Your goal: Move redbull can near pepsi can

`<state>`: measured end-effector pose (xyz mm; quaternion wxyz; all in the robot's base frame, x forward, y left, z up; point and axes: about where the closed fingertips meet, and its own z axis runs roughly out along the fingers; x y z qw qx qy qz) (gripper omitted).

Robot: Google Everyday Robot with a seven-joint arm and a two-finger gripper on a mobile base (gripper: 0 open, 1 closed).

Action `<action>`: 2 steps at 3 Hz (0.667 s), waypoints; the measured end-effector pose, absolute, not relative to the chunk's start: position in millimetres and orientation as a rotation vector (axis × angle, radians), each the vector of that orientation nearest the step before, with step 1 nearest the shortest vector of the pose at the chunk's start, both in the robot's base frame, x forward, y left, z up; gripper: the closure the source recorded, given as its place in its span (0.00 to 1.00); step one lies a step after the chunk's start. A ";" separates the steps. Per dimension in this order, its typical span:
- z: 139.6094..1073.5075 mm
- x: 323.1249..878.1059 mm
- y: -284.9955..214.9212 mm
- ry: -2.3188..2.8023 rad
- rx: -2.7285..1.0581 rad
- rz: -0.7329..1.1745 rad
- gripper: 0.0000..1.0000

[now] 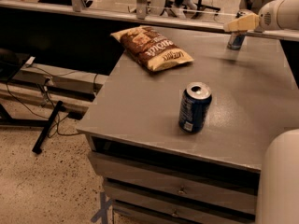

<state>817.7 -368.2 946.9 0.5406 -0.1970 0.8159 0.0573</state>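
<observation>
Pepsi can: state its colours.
The pepsi can is dark blue with a silver top, clearest in the camera view; the gripper is by the redbull can.

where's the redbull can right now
In the camera view, the redbull can is at the far right of the table, at the gripper, beyond the pepsi can.

Slim redbull can (236,40) upright far back, under the gripper (240,23); pepsi can (194,107) upright, well apart.

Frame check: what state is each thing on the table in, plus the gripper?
redbull can: upright, back right, top behind gripper.
pepsi can: upright, near front, nothing touching it.
chip bag: lying flat, back left.
gripper: at the redbull can's top.
drawers: shut.
</observation>
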 end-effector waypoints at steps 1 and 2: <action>943.9 823.5 -372.3 1.934 -0.424 0.172 0.00; 925.6 848.7 -347.6 2.035 -0.504 0.006 0.00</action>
